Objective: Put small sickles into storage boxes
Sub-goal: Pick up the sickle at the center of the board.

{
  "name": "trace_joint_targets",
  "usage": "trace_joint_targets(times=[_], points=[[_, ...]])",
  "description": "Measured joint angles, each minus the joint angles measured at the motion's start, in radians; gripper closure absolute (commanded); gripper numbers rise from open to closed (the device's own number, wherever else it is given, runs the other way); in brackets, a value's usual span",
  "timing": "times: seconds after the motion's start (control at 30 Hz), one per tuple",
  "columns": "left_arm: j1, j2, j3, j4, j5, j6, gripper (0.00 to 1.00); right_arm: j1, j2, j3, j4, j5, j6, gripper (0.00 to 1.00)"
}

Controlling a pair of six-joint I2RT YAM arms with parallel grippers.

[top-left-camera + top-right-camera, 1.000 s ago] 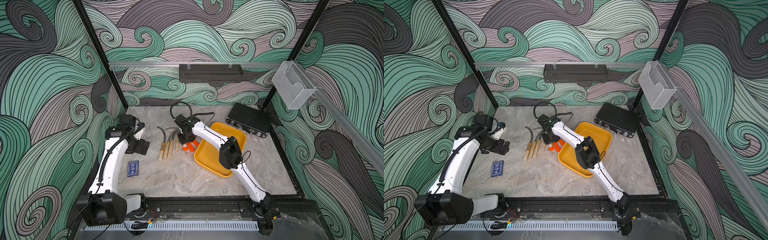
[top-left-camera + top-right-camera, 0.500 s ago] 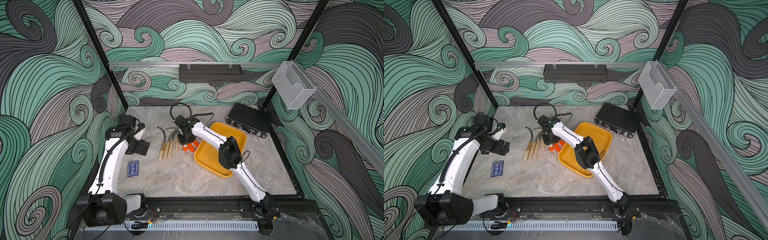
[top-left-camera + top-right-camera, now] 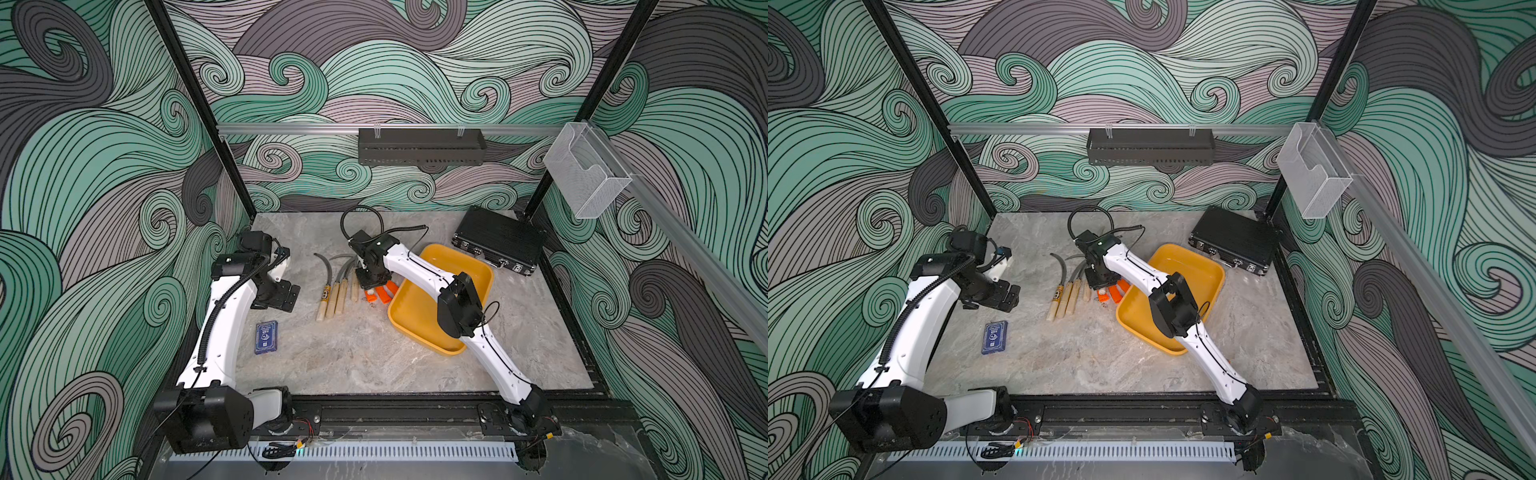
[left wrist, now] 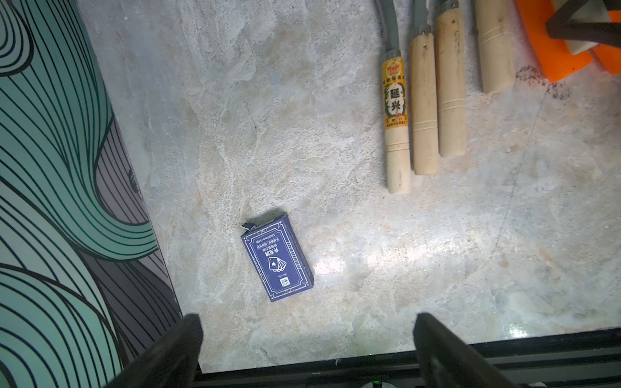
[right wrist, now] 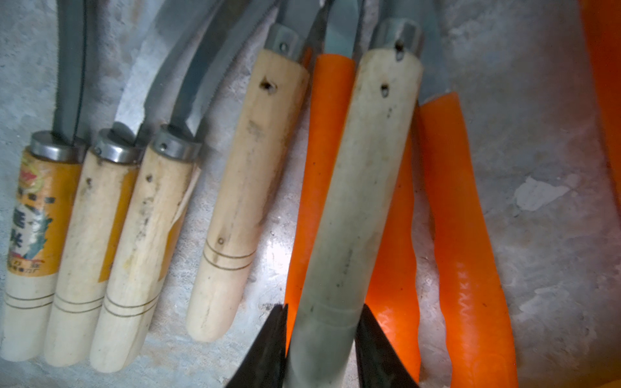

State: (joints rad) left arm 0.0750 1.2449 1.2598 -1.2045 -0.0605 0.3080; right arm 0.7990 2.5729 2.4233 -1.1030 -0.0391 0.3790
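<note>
The right arm [image 3: 415,268] has hardly moved since a second ago, its jaws now closing on a smooth pale wooden-handled sickle [image 5: 356,201] over glossy orange handles [image 5: 463,235] on the marbled tabletop [image 3: 353,353], beside the rounded yellow tray [image 3: 415,320]; the left jaws stand open, empty.

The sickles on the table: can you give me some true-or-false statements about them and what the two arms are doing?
1. The right arm's fingers flank a pale wooden-handled sickle lying over orange-handled ones. True.
2. The shallow yellow-orange plastic tray already holds sickles. False: none shows in it.
3. The left arm's fingers are spread, holding nothing. True.
4. The small blue card box sits in the tray. False: it lies on the marble table, near the left arm.
</note>
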Motion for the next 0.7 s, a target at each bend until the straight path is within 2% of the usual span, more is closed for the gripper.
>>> trace_joint_targets(times=[0.13, 0.7], points=[[0.0, 0.0, 0.0, 0.0, 0.002, 0.0, 0.01, -0.003, 0.0, 0.0, -0.002, -0.01, -0.001, 0.73], [0.0, 0.001, 0.0, -0.003, 0.029, 0.0, 0.01, -0.035, -0.028, -0.048, 0.004, -0.096, 0.007, 0.8]])
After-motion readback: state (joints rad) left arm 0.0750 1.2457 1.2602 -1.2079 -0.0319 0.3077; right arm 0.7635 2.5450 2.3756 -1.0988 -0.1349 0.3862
